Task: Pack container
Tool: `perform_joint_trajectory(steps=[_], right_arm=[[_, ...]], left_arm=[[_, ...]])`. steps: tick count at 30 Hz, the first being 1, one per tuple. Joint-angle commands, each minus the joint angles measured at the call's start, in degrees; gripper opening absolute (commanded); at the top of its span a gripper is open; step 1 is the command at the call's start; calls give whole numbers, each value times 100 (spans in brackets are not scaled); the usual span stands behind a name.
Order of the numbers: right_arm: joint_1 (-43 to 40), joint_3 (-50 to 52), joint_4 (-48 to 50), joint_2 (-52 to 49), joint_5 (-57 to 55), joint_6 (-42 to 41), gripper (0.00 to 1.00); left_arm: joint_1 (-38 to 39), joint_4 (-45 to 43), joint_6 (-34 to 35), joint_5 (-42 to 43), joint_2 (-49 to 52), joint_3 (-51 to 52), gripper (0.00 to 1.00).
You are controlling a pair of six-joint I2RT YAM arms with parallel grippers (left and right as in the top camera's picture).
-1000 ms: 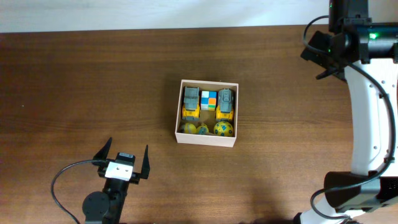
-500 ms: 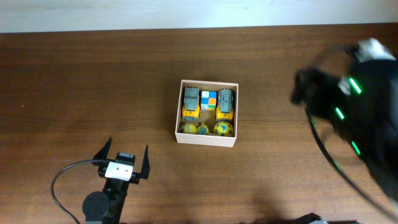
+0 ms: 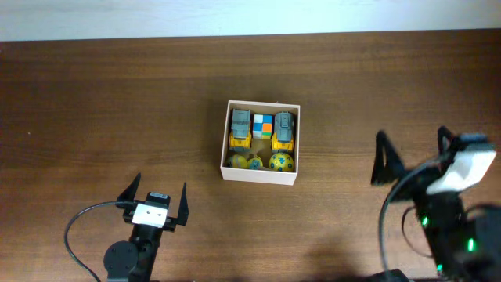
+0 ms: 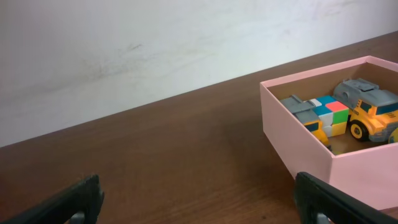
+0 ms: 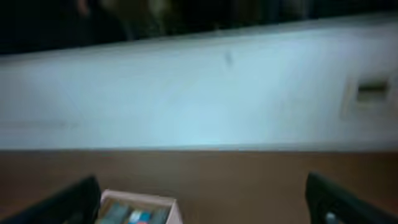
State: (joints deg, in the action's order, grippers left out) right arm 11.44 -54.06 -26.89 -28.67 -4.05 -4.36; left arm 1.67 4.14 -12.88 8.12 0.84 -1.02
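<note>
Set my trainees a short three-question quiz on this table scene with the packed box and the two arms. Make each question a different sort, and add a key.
1. True or false: the left gripper is shut on something.
2. What sits between the two toy trucks in the container?
A. a spoon
B. a multicoloured cube
C. an empty gap
3. In one word, how do the jaws of the right gripper stand?

Key
1. False: it is open and empty.
2. B
3. Open
</note>
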Motion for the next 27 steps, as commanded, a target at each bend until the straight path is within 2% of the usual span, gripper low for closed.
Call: perform_joint_trajectory(steps=[1,12,15,17,27], right_arm=[[-142,920,446,691,608,1123,99],[-756,3552,1244,2334,1429,1196,99],[-820,4054,1613,2601,1768,1633,99],[-820,4354,1849,2754,1919,1906,99],[-820,5171,1989,2848,1926,1818,99]], left_arm=[[-35,13,-87,-39,-55,35,99],[-35,13,-87,-39,-55,35,99],[-35,13,-87,-39,-55,35,99],[-35,13,-87,-39,-55,35,99],[-35,13,-87,-39,-55,35,99]])
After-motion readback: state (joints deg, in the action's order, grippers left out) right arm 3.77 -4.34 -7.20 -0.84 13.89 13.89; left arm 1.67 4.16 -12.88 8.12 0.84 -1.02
